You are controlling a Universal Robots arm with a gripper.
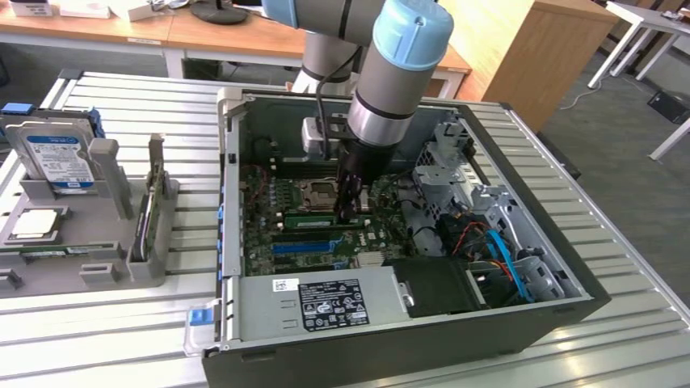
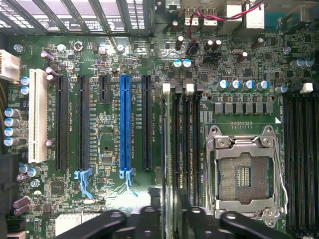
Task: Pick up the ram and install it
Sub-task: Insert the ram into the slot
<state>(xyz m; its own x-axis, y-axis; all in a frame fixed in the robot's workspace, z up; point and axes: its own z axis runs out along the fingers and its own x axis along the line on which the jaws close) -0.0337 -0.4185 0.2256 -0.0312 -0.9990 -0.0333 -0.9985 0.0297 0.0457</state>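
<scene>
The arm reaches down into the open computer case [image 1: 232,202]. My gripper [image 1: 345,212] is low over the motherboard [image 2: 104,134], beside the CPU socket [image 2: 244,174]. The ram [image 2: 168,149], a thin green stick seen edge-on in the wrist view, runs along the black memory slots [image 2: 187,144] between the socket and the expansion slots. My gripper [image 2: 169,219] is shut on the ram, with a black finger on each side of it. In the exterior view the ram [image 1: 307,220] shows as a green strip lying level at the gripper's tip. Whether it is seated in a slot cannot be told.
A long blue slot [image 2: 124,124] and black expansion slots lie beside the ram. A second bank of memory slots [image 2: 299,164] flanks the socket's other side. The power supply [image 1: 323,303] and drive cage [image 1: 474,202] crowd the case. A grey rack [image 1: 108,210] with a hard drive [image 1: 54,158] stands at the exterior view's left.
</scene>
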